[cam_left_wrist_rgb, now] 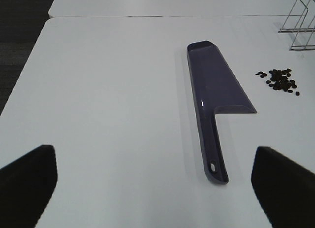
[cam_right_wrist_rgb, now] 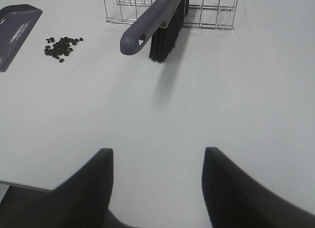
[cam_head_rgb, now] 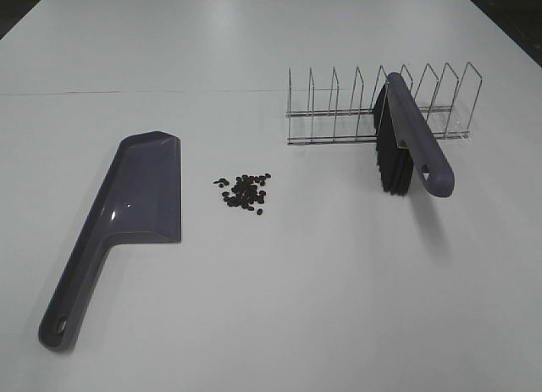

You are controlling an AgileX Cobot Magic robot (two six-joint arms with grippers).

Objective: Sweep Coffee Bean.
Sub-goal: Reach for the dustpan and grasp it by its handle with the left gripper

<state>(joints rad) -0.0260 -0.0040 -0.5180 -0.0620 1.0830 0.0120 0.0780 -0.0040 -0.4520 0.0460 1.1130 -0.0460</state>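
The coffee bean (cam_head_rgb: pixel 246 191) cluster lies loose on the white table, just right of a purple dustpan (cam_head_rgb: pixel 140 197) that lies flat with its handle toward the front edge. A purple brush (cam_head_rgb: pixel 412 142) with black bristles leans in a wire rack (cam_head_rgb: pixel 339 113), handle end toward the front. Neither gripper shows in the exterior high view. In the left wrist view my left gripper (cam_left_wrist_rgb: pixel 156 188) stands wide open short of the dustpan (cam_left_wrist_rgb: pixel 216 85) handle, with the beans (cam_left_wrist_rgb: pixel 280 80) beyond. My right gripper (cam_right_wrist_rgb: pixel 156 188) is open and empty, well back from the brush (cam_right_wrist_rgb: pixel 152 23) and the beans (cam_right_wrist_rgb: pixel 61 46).
The wire rack (cam_right_wrist_rgb: pixel 216 11) has several upright dividers and stands at the back right. A seam (cam_head_rgb: pixel 127 92) crosses the table behind the dustpan. Dark floor lies past the table's left edge (cam_left_wrist_rgb: pixel 19 90).
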